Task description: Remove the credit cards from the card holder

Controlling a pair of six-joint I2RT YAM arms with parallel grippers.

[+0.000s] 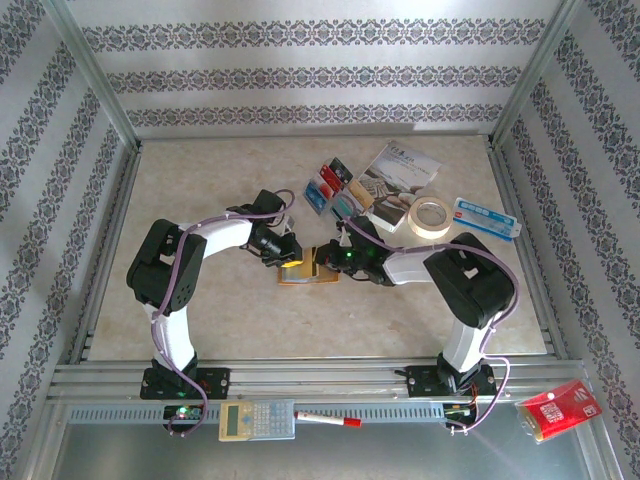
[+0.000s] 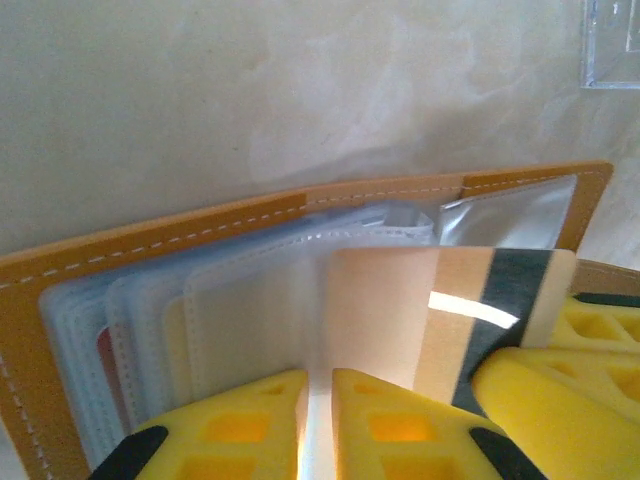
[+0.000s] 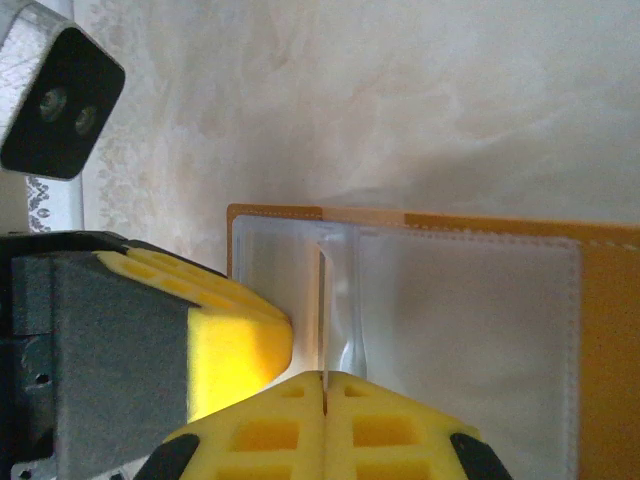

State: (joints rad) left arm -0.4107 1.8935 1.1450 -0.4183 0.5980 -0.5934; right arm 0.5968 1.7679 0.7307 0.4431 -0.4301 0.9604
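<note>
Top view: card holder (image 1: 305,277) lies open, centre of frame on the table (image 1: 200,300), with both my grippers on it. My left gripper (image 1: 288,258) comes in from the left side of it, my right gripper (image 1: 330,262) from the right, and the tips nearly meet.

Left wrist view: left gripper (image 2: 318,385) at bottom centre, jaws narrow, with a thin clear sleeve edge seen in the gap but not pinched. The card holder (image 2: 150,240) spreads across the frame, orange border with white stitching and stacked clear sleeves fanned inside. A tan card (image 2: 450,300) with a black stripe stands centre-right, its left part under clear plastic and its right part bare. One of my right gripper's yellow fingers (image 2: 560,380) overlaps its lower right corner.

Right wrist view: right gripper (image 3: 325,385) at bottom centre, pads pressed together on a thin edge seen end-on; it looks like the tan card, not certain. The card holder (image 3: 610,350) fills the centre and right. One of my left gripper's fingers (image 3: 240,340) sits just left of my pads.

Loose credit cards (image 1: 330,185) are piled at upper centre of the top view, well apart from the holder. To the right of them are a brochure (image 1: 400,168), a tape roll (image 1: 432,215) and a white-blue box (image 1: 487,218). A red packet (image 1: 560,408) is at lower right, a calculator (image 1: 257,420) and marker (image 1: 328,420) at bottom centre.
</note>
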